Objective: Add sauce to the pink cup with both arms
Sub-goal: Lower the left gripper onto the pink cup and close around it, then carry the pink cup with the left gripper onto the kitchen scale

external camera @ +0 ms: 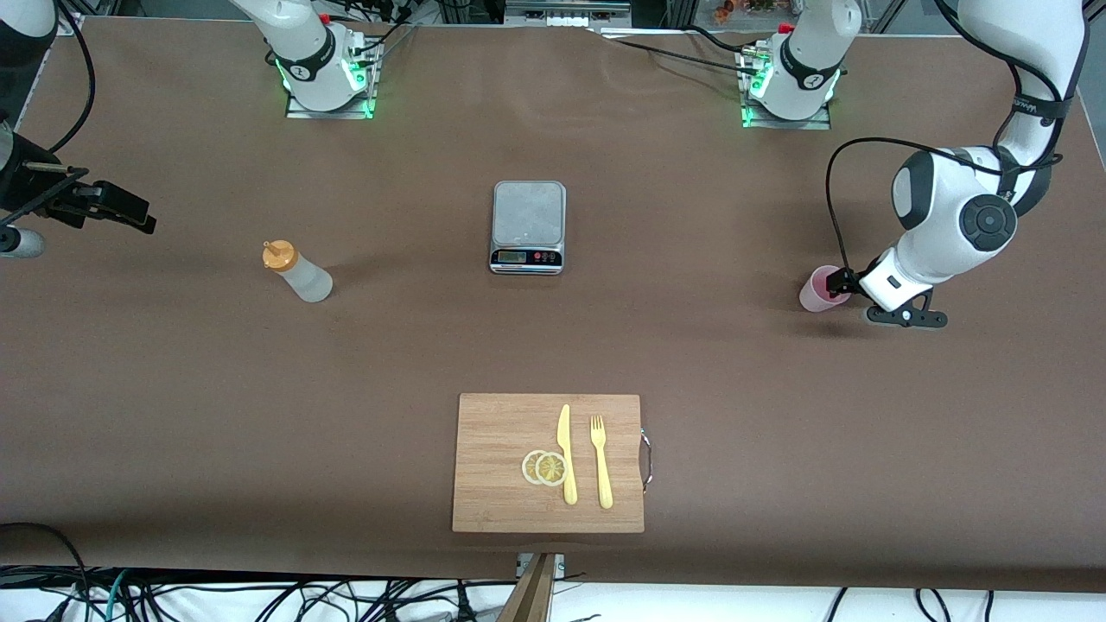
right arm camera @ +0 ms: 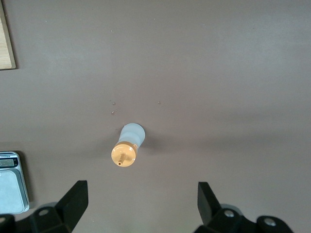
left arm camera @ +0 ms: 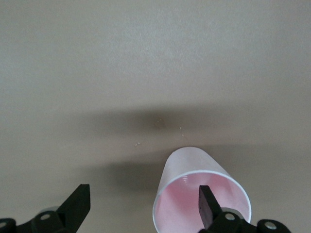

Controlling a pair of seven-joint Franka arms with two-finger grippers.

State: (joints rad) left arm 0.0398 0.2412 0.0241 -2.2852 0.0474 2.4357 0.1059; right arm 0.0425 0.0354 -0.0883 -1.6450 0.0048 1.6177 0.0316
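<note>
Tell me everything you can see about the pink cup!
The cup is small, pale pink, see-through plastic with a round open rim and no handle. It looks empty inside. It stands upright on the brown table, toward the left arm's end. The left gripper is low at it, jaws open, one finger inside the rim and the other outside. Nothing grips it yet.

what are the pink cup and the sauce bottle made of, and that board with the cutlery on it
Pink cup: likely thin plastic, since its pale wall lets light through. Sauce bottle: apparently soft, cloudy whitish plastic with an opaque orange cap. Board: looks like bamboo or wood, with pale matte strips of grain.
</note>
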